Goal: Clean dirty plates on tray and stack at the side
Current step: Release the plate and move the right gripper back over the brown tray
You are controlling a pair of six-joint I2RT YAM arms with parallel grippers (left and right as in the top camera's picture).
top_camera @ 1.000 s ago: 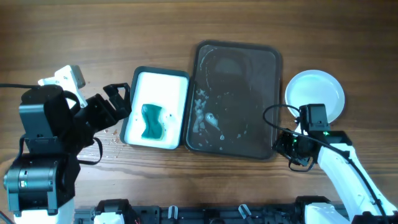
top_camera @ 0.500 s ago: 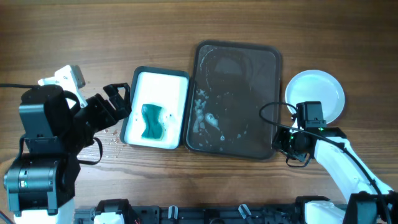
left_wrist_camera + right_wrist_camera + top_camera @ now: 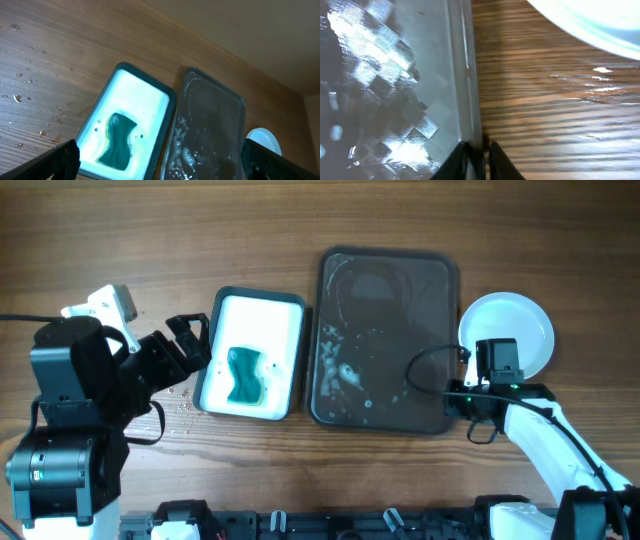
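The dark tray (image 3: 388, 252) lies in the middle of the table, wet with suds and with no plate on it. White plates (image 3: 510, 330) rest on the bare wood right of it; from above I cannot tell how many are stacked. My right gripper (image 3: 455, 402) is at the tray's near right corner. In the right wrist view its fingers (image 3: 457, 161) are shut on the tray's rim (image 3: 465, 75), one inside and one outside, and a plate edge (image 3: 590, 25) shows at top right. My left gripper (image 3: 190, 340) hangs open and holds nothing, left of the tub.
A white-lined tub (image 3: 222, 380) holding a teal-green sponge (image 3: 245, 375) sits just left of the tray. The left wrist view shows the tub (image 3: 145, 80), sponge (image 3: 117, 142), tray (image 3: 215, 125) and a plate (image 3: 262, 140). Water drops (image 3: 17, 97) dot the wood.
The right gripper has closed on the tray's rim, and the tray has slid a little to the right, away from the tub. The left arm has not moved.
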